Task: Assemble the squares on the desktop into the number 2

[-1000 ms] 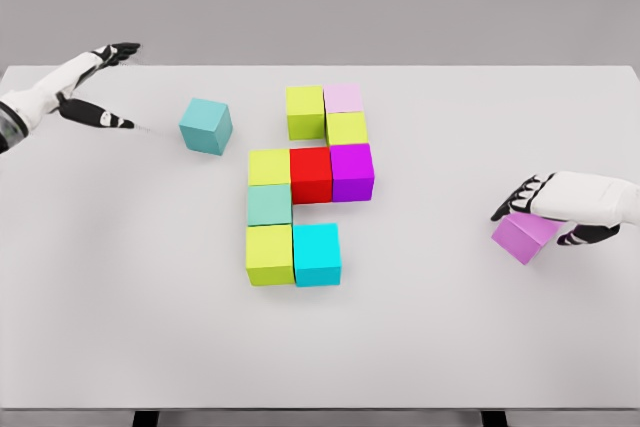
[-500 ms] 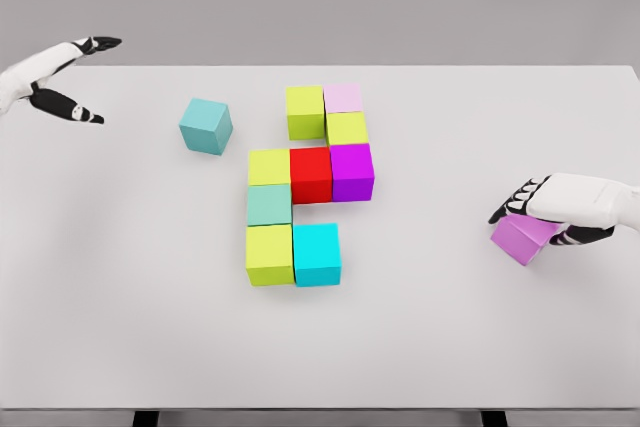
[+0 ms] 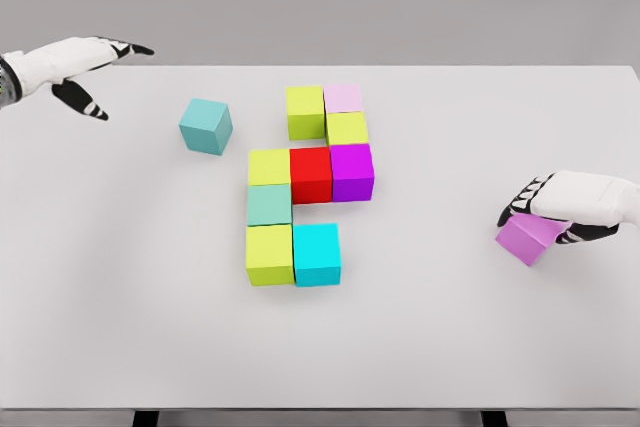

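Several coloured cubes sit joined mid-table: a yellow-green cube (image 3: 305, 111) and pale pink cube (image 3: 343, 98) on top, a yellow cube (image 3: 347, 128), then yellow (image 3: 269, 166), red (image 3: 311, 174) and magenta (image 3: 352, 170), a mint cube (image 3: 269, 204), and a yellow-green (image 3: 270, 254) and cyan cube (image 3: 316, 253) at the bottom. A loose teal cube (image 3: 205, 126) lies apart at upper left. My right hand (image 3: 535, 209) is curled over a violet cube (image 3: 530, 237) at the right. My left hand (image 3: 95, 69) hovers spread at the far left, holding nothing.
The white table (image 3: 450, 347) has its right edge just beyond the right hand and its back edge behind the left hand.
My left hand reached in to the right, its fingers coming nearer the teal cube. The violet cube under my right hand shifted slightly to the right.
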